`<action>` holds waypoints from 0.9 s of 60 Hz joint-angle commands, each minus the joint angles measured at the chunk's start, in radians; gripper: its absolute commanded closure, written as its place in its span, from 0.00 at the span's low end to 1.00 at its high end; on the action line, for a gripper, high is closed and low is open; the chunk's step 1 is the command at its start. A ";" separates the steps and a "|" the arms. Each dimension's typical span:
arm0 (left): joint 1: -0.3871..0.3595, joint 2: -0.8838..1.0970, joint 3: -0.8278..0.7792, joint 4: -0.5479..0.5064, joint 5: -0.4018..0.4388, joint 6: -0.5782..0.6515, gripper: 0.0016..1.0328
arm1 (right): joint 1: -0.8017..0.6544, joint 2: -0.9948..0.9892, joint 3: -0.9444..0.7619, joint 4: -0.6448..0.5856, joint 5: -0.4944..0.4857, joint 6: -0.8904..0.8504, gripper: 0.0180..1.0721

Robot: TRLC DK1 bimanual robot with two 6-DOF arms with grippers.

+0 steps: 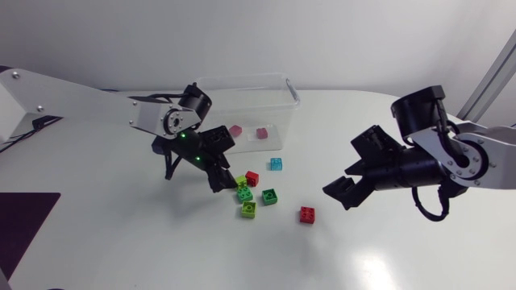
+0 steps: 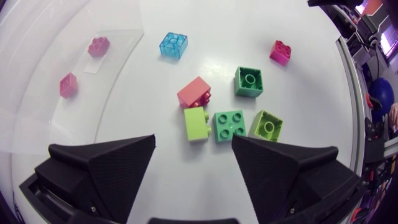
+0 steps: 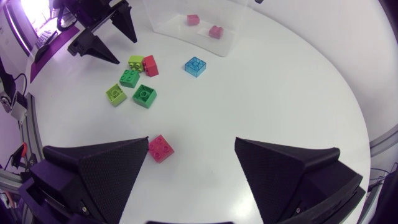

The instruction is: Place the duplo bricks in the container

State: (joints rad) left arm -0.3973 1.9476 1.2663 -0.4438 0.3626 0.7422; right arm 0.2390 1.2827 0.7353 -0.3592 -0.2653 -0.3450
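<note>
L gripper (image 2: 193, 142) spread wide, lime brick (image 2: 196, 123) just ahead; R gripper (image 3: 191, 146) apart too. Brick looks light, rigid, slick; I'd pinch its flat sides.

Nine duplo bricks (image 1: 269, 196), one clear container (image 1: 284, 83), one left hand (image 2: 193, 138), one right hand (image 3: 191, 140).

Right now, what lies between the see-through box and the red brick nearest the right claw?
A translucent blue brick, roughly midway; the head and right wrist views both show it.
</note>
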 commanded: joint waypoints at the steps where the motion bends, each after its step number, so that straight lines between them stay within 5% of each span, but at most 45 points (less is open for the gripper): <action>1: -0.011 0.034 0.047 -0.001 0.010 0.023 0.31 | 0.011 0.021 0.027 0.014 -0.005 -0.020 0.05; 7: -0.017 0.059 0.062 -0.001 0.010 0.017 0.42 | 0.020 0.023 0.018 0.012 -0.003 -0.023 0.05; 44: -0.041 0.140 0.091 -0.004 0.009 0.016 0.48 | 0.036 0.043 0.007 0.014 -0.003 -0.046 0.05; 54: -0.060 0.163 0.091 -0.006 0.002 0.022 0.64 | 0.051 0.052 -0.001 0.016 0.000 -0.066 0.05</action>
State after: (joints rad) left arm -0.4419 2.0762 1.3346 -0.4438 0.3618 0.7418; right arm 0.2749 1.3136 0.7406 -0.3553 -0.2649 -0.3782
